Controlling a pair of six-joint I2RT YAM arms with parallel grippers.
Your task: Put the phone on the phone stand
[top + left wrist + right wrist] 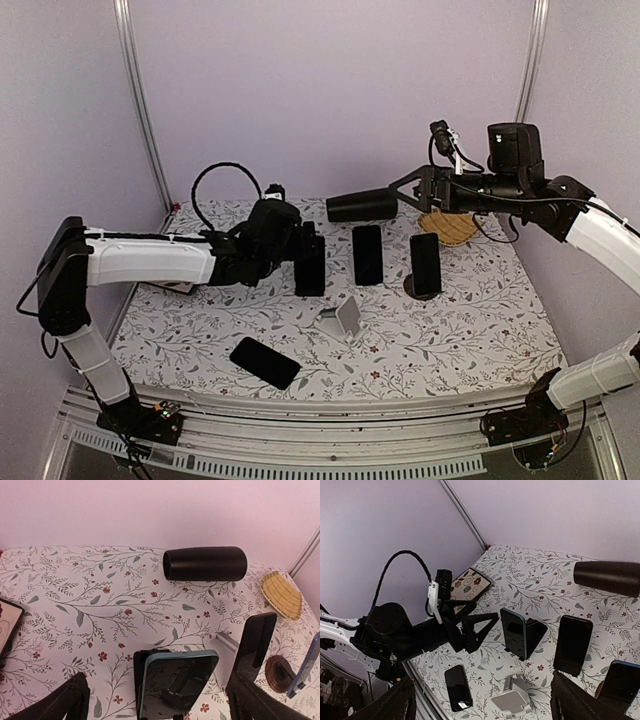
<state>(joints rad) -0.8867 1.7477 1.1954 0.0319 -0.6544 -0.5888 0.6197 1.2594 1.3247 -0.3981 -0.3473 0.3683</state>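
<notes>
Your L gripper [157, 692] sits released beside the glossy, blue-edged phone [177, 682] leaning on its black wedge stand [537, 632]. R gripper [482, 699] gapes empty over floral-print cloth [545, 585].

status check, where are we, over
left claw open at propped phone, right claw open, raised. flat phone at front, white stand empty. nothing between them.

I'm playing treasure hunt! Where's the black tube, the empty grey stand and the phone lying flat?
black tube [362, 206], top camera, middle of its side.
empty grey stand [347, 316], top camera, its sloping back plate.
flat phone [265, 362], top camera, middle of its screen.
</notes>
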